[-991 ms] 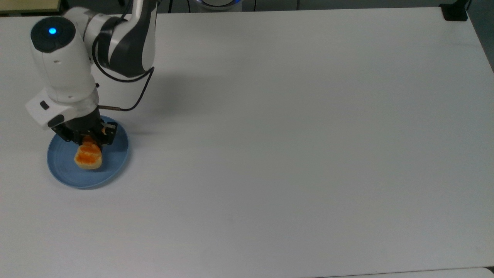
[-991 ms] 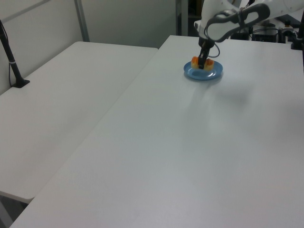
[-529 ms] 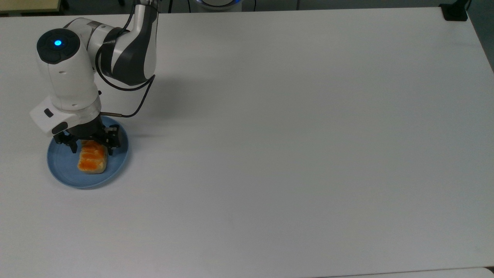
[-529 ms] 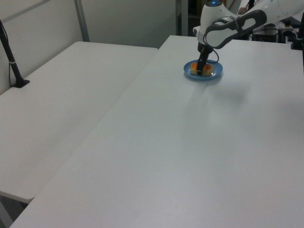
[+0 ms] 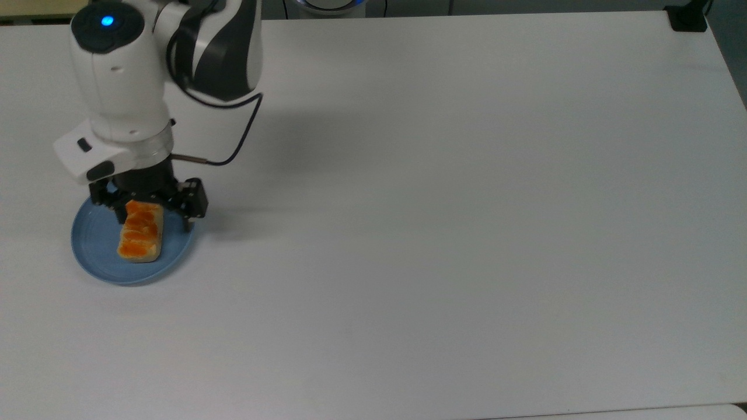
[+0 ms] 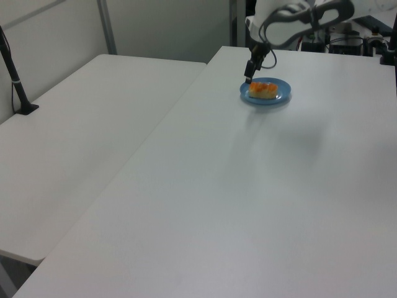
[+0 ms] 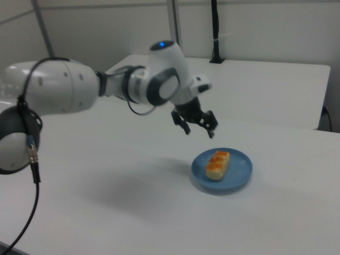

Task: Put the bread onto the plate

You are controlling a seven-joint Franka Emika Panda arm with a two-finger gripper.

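While the bread [image 5: 140,238] lies flat on the plate [image 5: 93,251] at the left edge of the top view, the end effector [image 5: 153,211] hangs above it with its two fingers spread wide and nothing between them. Seen in the right view, the end effector [image 7: 196,124] sits clearly higher than the plate [image 7: 239,175], up and to the left of it in the frame, with open air between its fingertips and the bread [image 7: 217,164]. The loaf rests lengthwise near the middle of the blue dish, its orange-brown top facing up and its pale sides showing. In the left view, the plate [image 6: 279,97] sits in the upper right of the frame on the white worktop [image 6: 260,198], with the bread [image 6: 263,91] on it and the end effector [image 6: 249,71] just above its left rim.
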